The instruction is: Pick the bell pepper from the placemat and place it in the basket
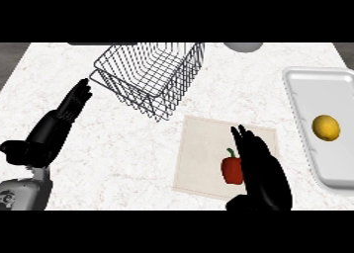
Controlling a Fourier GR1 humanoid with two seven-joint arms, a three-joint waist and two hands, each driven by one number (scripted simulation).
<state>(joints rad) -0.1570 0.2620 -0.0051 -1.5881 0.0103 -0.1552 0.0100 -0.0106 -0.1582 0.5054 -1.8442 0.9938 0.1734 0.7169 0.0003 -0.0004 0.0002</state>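
Well, I'm looking down on a pale marbled counter (129, 163) with dark floor showing at its far corners. At the left my left hand (70, 106) is resting open, fingers straight, just beside the wire basket (151, 76), which is sitting tilted near the far edge. Right of centre the red bell pepper (232, 169) is lying on the beige placemat (201, 158), and my right hand (259, 163) is touching its right side, fingers extended, not curled round it. Farthest right, a white tray (311, 84) is holding a yellow lemon (326, 127).
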